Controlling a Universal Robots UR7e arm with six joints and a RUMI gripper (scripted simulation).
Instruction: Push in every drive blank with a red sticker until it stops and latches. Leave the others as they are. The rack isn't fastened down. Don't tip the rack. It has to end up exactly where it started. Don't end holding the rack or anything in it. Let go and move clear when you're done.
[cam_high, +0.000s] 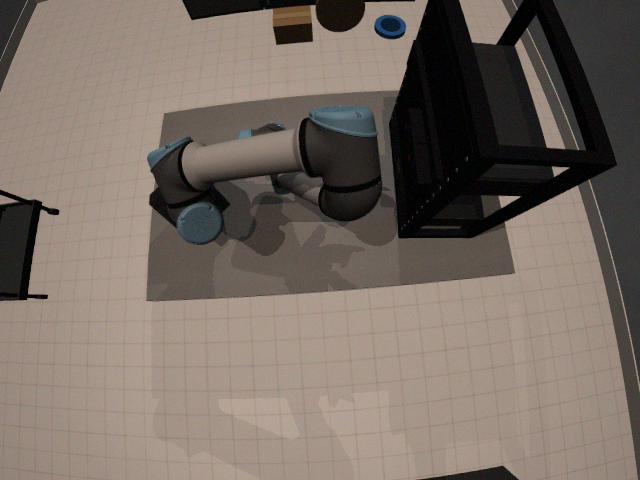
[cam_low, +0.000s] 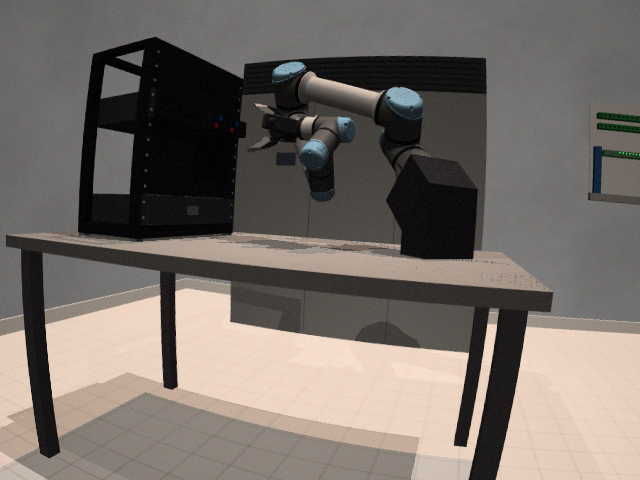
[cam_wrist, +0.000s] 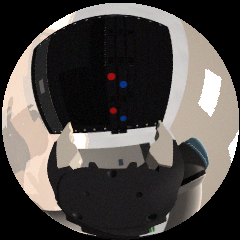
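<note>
The black rack (cam_low: 160, 139) stands on the table at the left; it also shows in the overhead view (cam_high: 480, 129) and fills the wrist view (cam_wrist: 107, 75). Its front carries two red stickers (cam_wrist: 111, 76) (cam_wrist: 113, 110) and two blue stickers (cam_wrist: 123, 84) (cam_wrist: 123, 118) on drive blanks. In the side view the stickers show as red dots (cam_low: 216, 125) (cam_low: 231, 130) and blue dots (cam_low: 221, 117). My gripper (cam_low: 258, 127) is open and empty, a short way off the rack's front, pointing at it. Its two fingers show in the wrist view (cam_wrist: 114, 145) below the stickers.
A black block (cam_low: 434, 206) holds the arm's base on the table at the right. A grey panel stands behind the table. A brown box (cam_high: 292, 23) and a blue disc (cam_high: 390, 25) lie on the floor far off. A dark cart (cam_high: 18, 248) stands at the left.
</note>
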